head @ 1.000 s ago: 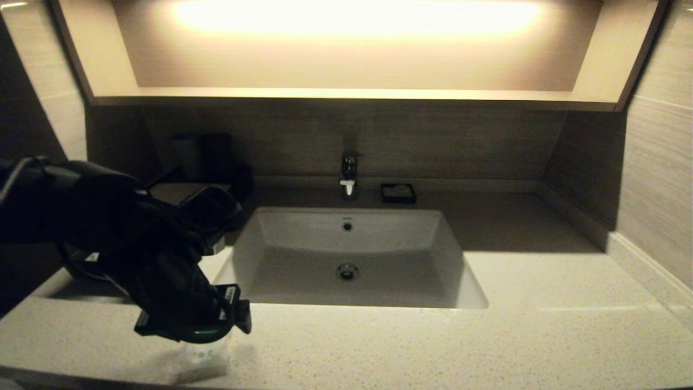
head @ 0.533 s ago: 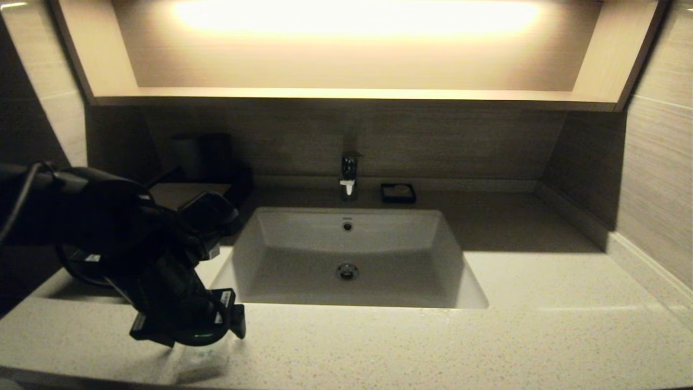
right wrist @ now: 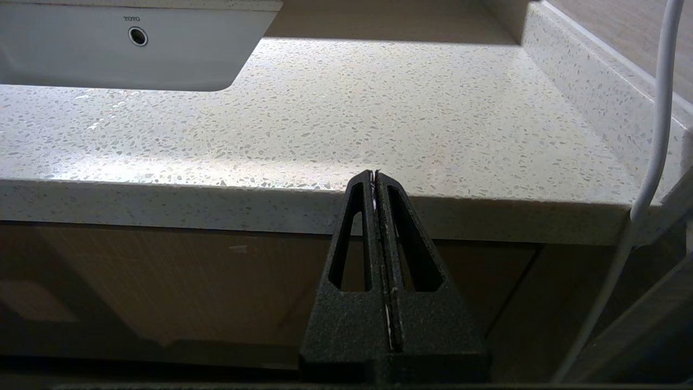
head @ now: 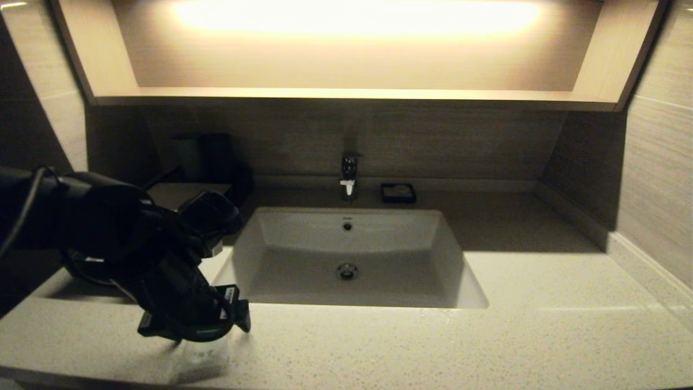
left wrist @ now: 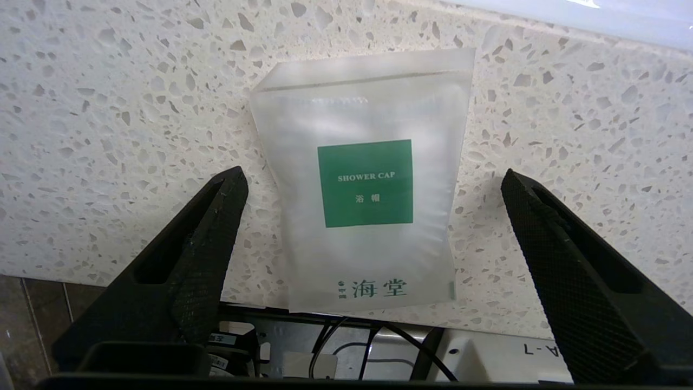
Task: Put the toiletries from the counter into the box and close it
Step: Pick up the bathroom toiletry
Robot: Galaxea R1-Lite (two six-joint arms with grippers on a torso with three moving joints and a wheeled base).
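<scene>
Item, shower-cap pouch [left wrist: 363,184]: lay flat at the counter's [left wrist: 108,108] front edge, overhanging slightly; my left gripper [left wrist: 373,216] hovered spread wide astride it, best lowered squarely, pinching the overhanging edge; right gripper [right wrist: 374,179] pressed together, parked above the counter's level.

One packet, one sink, two grippers

One shower-cap packet [left wrist: 361,184] lies near the sink [head: 349,260]; beside that sink stand one tap [head: 349,176], one black dish [head: 398,193] and two dark cups [head: 203,157].
</scene>
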